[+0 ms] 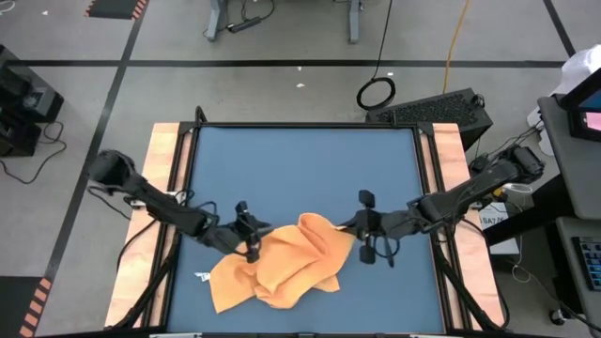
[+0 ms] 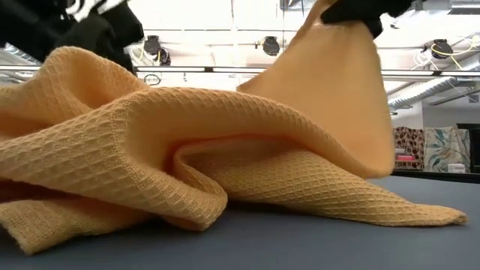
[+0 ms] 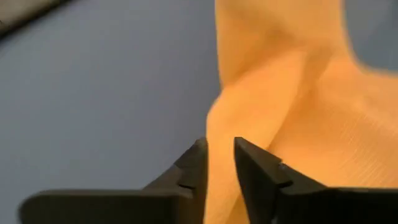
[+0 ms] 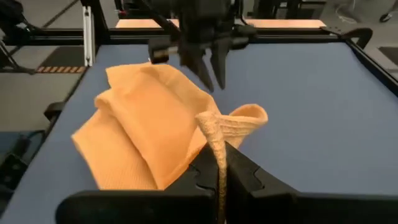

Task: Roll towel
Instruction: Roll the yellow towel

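Note:
The orange-yellow towel (image 1: 286, 263) lies crumpled in loose folds on the near middle of the blue table (image 1: 300, 169). Its waffle weave fills the low view (image 2: 187, 150). A small white tag (image 1: 200, 276) shows at its near left corner. My left gripper (image 1: 252, 248) is at the towel's left part, slightly open around a fold. My right gripper (image 1: 357, 237) is at the towel's right edge, shut on the hem, with that corner raised (image 2: 337, 67). My left gripper has a raised fold of the towel (image 3: 221, 155) between its two fingers, coming in at a slant from the left. The cloth runs on past the fingertips and rests on the table. How many layers are between the fingers, I cannot tell. My right gripper pinches the towel's hemmed edge (image 4: 219, 149) between its two fingers, coming from the table's right side. The hem stands up above the fingertips and curls over in a loop (image 4: 249, 115). That corner is lifted clear, and the rest of the towel lies slack on the table.
Wooden strips (image 1: 164, 188) border the table's left and right sides. The far half of the blue surface shows bare. A keyboard (image 1: 437, 108) lies on a desk to the right of the table, and cables lie on the floor beyond the far right corner.

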Available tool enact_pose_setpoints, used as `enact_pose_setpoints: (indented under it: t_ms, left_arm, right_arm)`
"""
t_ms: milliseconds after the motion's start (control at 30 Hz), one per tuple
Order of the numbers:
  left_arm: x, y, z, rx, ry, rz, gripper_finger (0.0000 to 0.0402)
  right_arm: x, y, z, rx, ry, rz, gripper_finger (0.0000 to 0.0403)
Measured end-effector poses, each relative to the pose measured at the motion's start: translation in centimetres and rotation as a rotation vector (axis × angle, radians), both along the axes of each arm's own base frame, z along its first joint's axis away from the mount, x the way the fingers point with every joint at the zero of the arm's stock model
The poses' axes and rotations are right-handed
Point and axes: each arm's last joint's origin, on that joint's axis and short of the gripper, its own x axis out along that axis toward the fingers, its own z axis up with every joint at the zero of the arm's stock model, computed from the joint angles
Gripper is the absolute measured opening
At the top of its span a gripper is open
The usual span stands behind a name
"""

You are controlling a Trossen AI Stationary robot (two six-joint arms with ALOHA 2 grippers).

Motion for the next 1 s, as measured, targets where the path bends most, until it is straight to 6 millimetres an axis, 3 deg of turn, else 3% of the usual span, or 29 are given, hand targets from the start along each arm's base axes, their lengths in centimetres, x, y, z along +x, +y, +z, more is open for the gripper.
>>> enact_pose_setpoints:
  t_ms: [167,233,300,400,733,1000]
  left_arm:
    - [1.0,0.6,-3.0,0.063,0.114,-0.024,0.0144]
    - [1.4,0.6,-3.9,0.071,0.129,-0.065,0.0124]
    - [2.0,0.4,-4.1,0.052,0.092,-0.114,0.0076]
    - [2.6,-0.1,-3.3,0.032,-0.002,-0.197,0.0014]
    - [1.7,-1.2,1.9,-0.046,-0.2,-0.383,0.0003]
    - [-0.1,-3.0,0.3,-0.144,0.003,-0.462,0.0003]
  right_arm:
    - [-1.3,-0.5,1.7,0.033,-0.066,0.001,0.0]
    - [-1.5,-0.7,2.4,0.021,-0.12,-0.018,0.0]
    - [-1.6,-0.9,3.1,-0.008,-0.175,-0.066,0.0]
    - [-1.6,-1.2,3.7,-0.076,-0.23,-0.149,0.0]
    - [-1.3,-1.8,3.7,-0.196,-0.23,-0.246,0.0]
    - [-0.8,-1.4,2.6,-0.229,-0.173,-0.227,0.0]
